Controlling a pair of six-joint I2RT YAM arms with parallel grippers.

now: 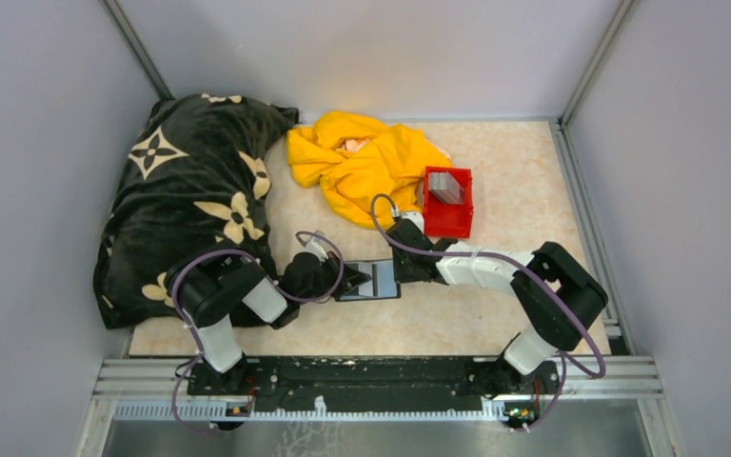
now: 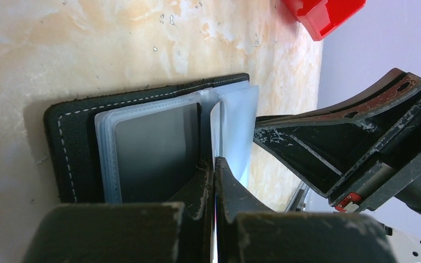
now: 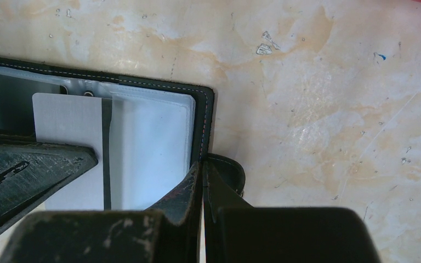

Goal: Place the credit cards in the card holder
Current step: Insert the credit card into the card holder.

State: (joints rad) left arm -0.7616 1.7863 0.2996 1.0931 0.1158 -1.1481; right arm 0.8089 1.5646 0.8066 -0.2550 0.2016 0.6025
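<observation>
The card holder (image 1: 381, 279) lies on the table (image 1: 514, 181), the credit cards (image 1: 445, 187) in the bin (image 1: 449, 223) behind it.

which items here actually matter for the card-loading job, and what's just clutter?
Job:
- card holder, lying open
- credit card, pinched by the left gripper
- more credit cards, in the red bin
- right gripper, shut on the holder's edge

Clutter:
- black flower-print blanket
- yellow cloth

Both arms bend inward and low, left gripper (image 1: 355, 279) and right gripper (image 1: 405, 270) facing each other, near (each with jaws pressed together).
</observation>
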